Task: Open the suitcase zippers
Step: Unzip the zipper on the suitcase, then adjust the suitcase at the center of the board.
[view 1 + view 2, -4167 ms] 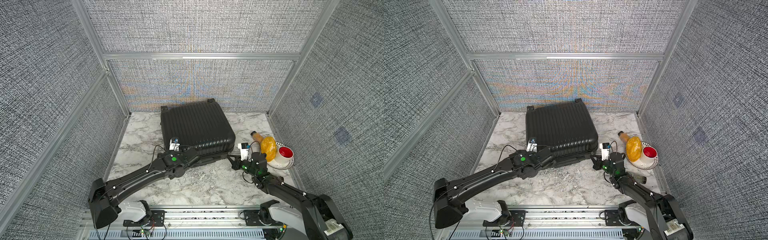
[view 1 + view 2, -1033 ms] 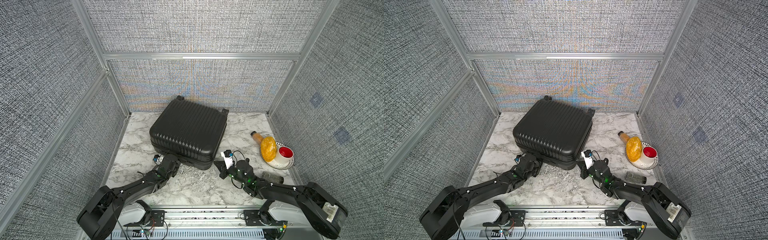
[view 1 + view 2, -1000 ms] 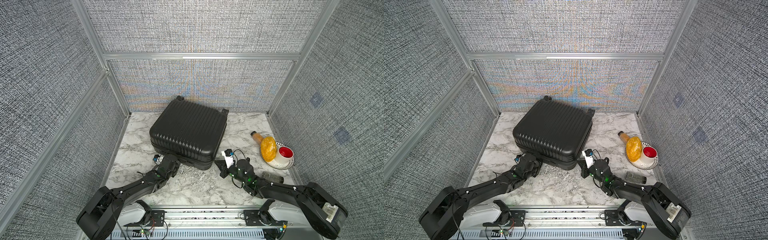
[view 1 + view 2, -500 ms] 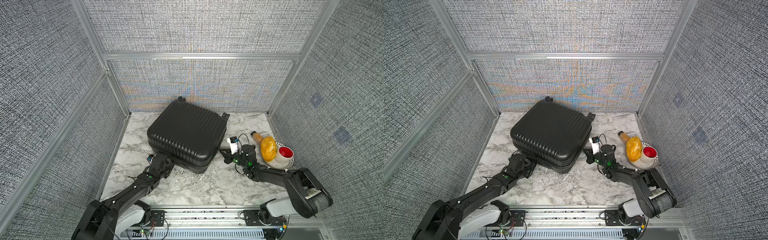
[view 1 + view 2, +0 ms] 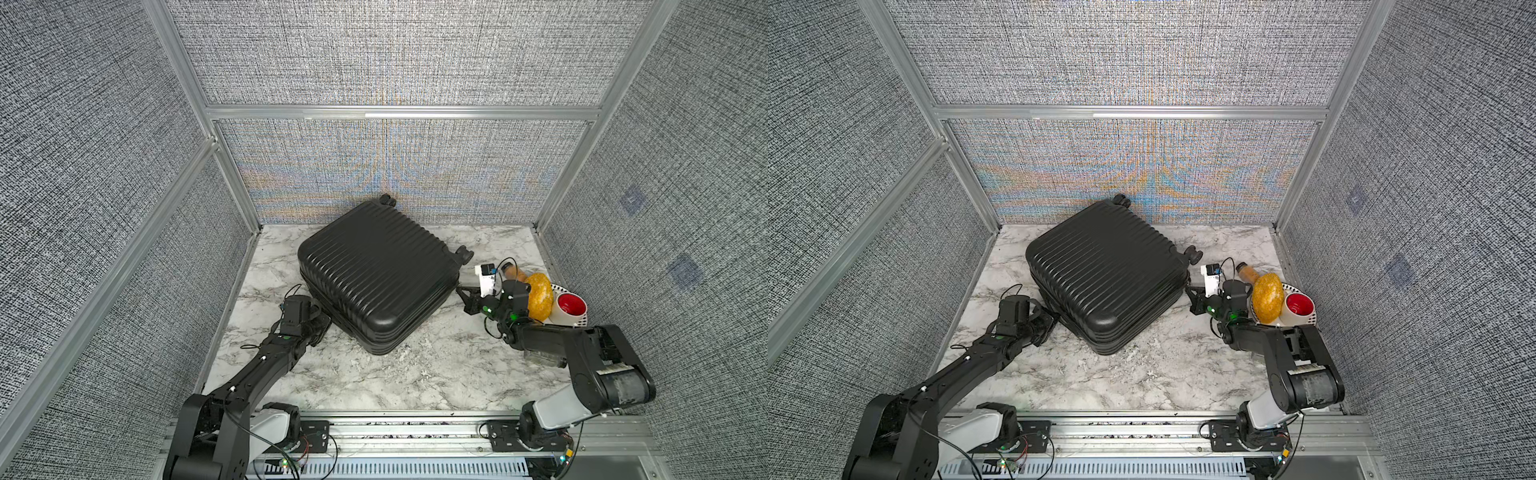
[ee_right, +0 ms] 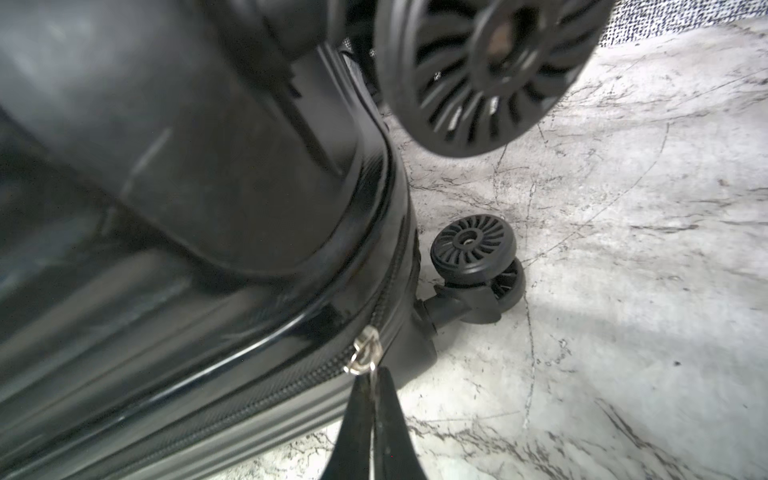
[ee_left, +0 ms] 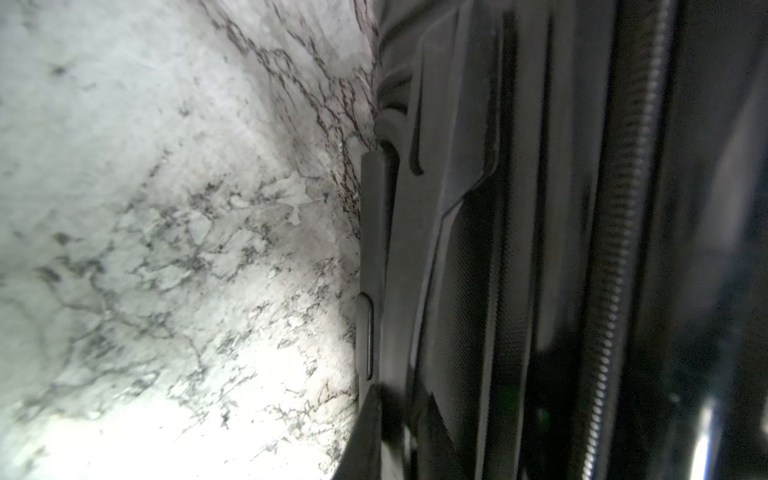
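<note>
Marble tabletop (image 5: pixel 374 374), boxed in by grey fabric walls. At its middle, in both top views, the black ribbed suitcase (image 5: pixel 374 274), lying flat with one corner toward the front rail; lower shell largely hidden under the upper one. Left tool (image 5: pixel 321 327) tucked against the case's near left side, pressed together; left wrist view too dark and blurred to tell whether anything sits between the fingers. Right tool (image 5: pixel 462 293) at the case's right side, beside a wheel (image 6: pixel 473 249), pinching the silver zipper pull (image 6: pixel 372 376). White plate (image 5: pixel 579 322) by the right wall, partly hidden behind the right arm, carrying a red cup (image 5: pixel 571 305) and a yellow netted lump (image 5: pixel 540 297). Zipper track (image 7: pixel 623 208) visible along the seam; open or closed there, hard to judge.
</note>
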Motion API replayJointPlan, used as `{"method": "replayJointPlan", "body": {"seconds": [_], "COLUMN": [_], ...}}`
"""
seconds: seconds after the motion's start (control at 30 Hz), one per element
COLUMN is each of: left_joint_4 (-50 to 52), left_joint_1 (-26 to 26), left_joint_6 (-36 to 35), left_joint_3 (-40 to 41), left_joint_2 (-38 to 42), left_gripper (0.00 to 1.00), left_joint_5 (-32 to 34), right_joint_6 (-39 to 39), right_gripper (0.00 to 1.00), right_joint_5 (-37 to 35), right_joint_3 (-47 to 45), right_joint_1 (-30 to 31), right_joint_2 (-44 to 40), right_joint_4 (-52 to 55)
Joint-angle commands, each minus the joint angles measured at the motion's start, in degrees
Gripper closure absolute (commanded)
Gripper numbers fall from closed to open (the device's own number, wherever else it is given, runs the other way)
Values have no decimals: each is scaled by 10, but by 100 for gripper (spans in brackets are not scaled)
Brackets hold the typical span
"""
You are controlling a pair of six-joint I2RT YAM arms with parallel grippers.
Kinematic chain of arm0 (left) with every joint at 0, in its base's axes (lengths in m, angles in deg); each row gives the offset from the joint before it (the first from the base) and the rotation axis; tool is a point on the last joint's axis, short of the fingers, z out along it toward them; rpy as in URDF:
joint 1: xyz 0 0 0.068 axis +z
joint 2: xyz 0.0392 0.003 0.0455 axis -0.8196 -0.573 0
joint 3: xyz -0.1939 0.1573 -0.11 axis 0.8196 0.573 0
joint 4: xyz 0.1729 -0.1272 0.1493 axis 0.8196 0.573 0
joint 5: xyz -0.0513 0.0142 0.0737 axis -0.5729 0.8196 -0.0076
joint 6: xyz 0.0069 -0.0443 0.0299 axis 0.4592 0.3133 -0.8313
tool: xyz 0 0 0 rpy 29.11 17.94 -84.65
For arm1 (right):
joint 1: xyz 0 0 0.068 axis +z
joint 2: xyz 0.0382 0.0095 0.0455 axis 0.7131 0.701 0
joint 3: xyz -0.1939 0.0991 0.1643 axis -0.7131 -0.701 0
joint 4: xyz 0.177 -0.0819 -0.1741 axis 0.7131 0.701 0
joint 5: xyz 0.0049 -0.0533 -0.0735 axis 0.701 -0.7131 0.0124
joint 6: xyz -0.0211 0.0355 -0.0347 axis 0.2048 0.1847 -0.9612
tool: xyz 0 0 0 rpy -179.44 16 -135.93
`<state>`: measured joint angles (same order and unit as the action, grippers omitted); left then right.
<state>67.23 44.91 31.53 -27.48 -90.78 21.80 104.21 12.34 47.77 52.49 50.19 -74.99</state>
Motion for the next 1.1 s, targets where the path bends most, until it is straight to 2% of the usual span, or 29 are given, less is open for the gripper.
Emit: {"method": "replayJointPlan", "body": {"seconds": [0.0,0.23,0.43,0.67,0.87,0.9,0.93,1.07], "left_joint_4": [35,49,51,106,139,143,144,154], "left_joint_1": [21,46,76,127,137,138,139,142], "left_joint_6": [-32,-81,-101,-153,-175,-177,-179,-181], "left_joint_3": [-7,-49,-122,-275,-397,-411,-422,-428], "left_joint_2": [-10,-54,-139,-264,-354,-365,-373,-368], "left_gripper": [100,100,100,100,100,97,89,42], "left_joint_5": [42,11,-17,-67,-87,-88,-88,-80], "right_joint_6": [19,36,68,82,53,51,49,42], "right_gripper": [100,100,100,100,100,100,100,100], "right_joint_5": [-37,36,47,-1,-71,-78,-83,-90], "right_joint_3": [10,23,-35,-131,-183,-190,-194,-201], "right_joint_1": [-22,-47,-19,47,146,158,165,170], "right_joint_2": [11,40,12,-91,-195,-207,-216,-222], "right_joint_4": [-23,-60,-97,-106,-65,-64,-60,-56]}}
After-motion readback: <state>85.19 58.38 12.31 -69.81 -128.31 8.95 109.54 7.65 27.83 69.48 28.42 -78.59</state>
